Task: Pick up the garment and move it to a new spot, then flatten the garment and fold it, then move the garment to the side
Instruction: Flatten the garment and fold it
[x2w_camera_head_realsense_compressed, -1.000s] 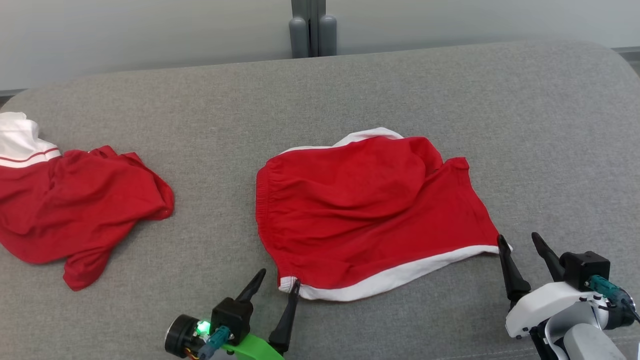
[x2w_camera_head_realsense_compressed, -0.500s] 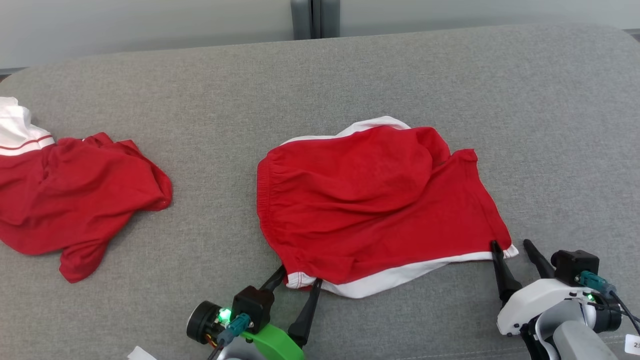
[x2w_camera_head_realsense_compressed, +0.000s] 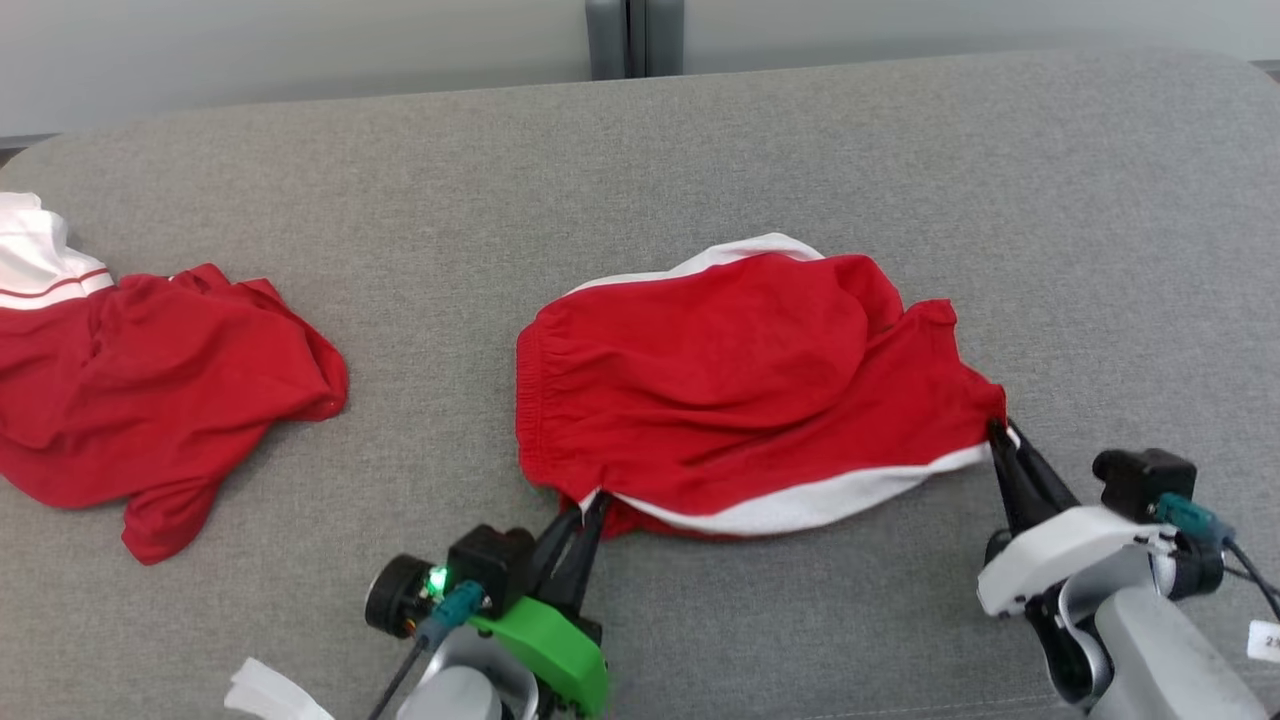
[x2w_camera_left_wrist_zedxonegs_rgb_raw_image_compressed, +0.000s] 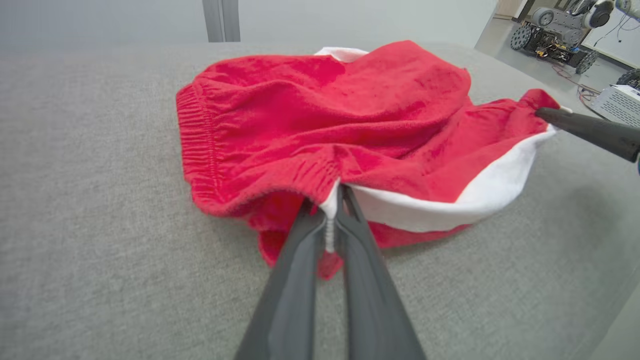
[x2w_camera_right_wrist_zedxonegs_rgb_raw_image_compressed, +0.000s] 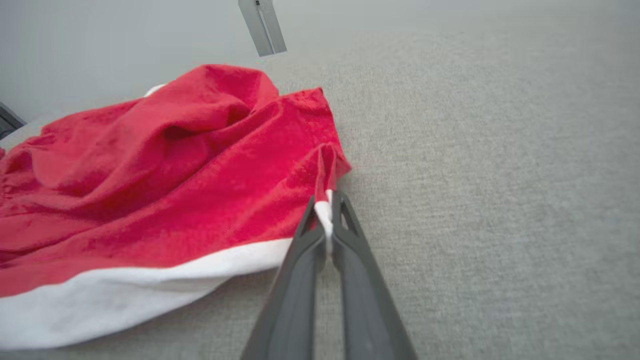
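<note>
Between the long dark fingers of the left gripper (x2w_camera_left_wrist_zedxonegs_rgb_raw_image_compressed: 333, 194) sits a white seam corner of the red fabric shorts with a white hem band (x2w_camera_head_realsense_compressed: 740, 390), at their seven o'clock. The right gripper (x2w_camera_right_wrist_zedxonegs_rgb_raw_image_compressed: 325, 199) is clamped on the hem corner at four o'clock. The shorts lie bunched mid-way on the grey woven cushion (x2w_camera_head_realsense_compressed: 800, 150). Lifting well probably means raising both corners together, level, hem taut. How many layers each grip holds is hidden. At nine o'clock, a second red-and-white crumpled garment (x2w_camera_head_realsense_compressed: 150, 400) is cut off.

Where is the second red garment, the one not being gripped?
The second red garment lies crumpled at the head view's far left on the grey surface, apart from the red shorts in the middle.
</note>
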